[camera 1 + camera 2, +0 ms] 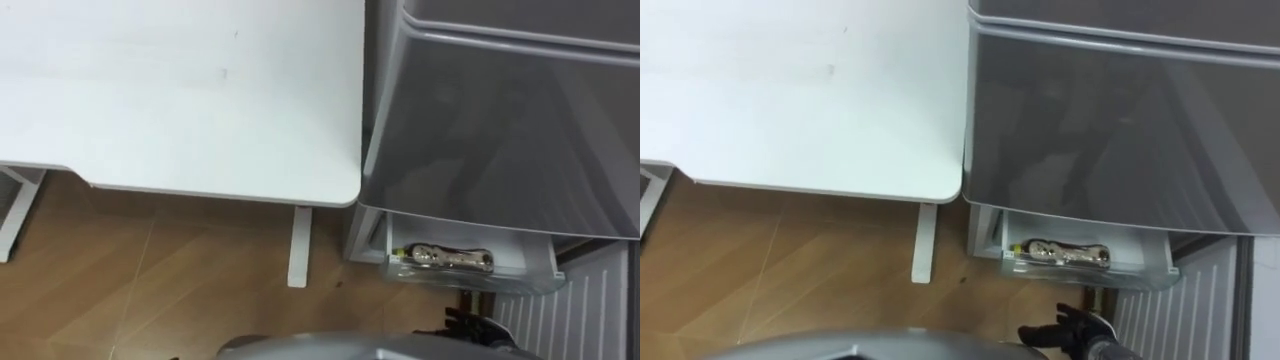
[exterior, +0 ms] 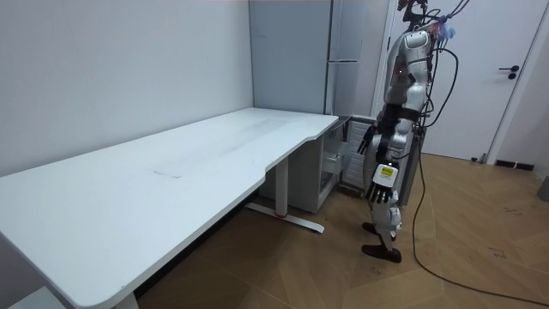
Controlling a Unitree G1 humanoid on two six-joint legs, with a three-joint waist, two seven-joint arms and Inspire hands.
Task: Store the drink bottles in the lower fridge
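Observation:
The grey fridge (image 1: 500,120) stands right of the white table, and I stand facing it. Its lower compartment is open, with a clear drawer (image 1: 530,272) pulled out near the floor. Drinks (image 1: 452,259) lie on their sides in that drawer, also seen in the right eye view as drinks (image 1: 1060,253). My right hand (image 1: 1072,332) shows at the lower edge below the drawer, its dark fingers spread and holding nothing. In the room view my left hand (image 2: 383,182) hangs at my side with relaxed fingers, and my right hand (image 2: 371,142) is held a little forward toward the fridge.
A white table (image 1: 180,90) fills the left, its rounded corner close to the fridge's side and its leg (image 1: 299,248) on the wooden floor. The ribbed white inside of the lower door (image 1: 590,305) stands open at the far right. A closed door (image 2: 515,77) is behind me.

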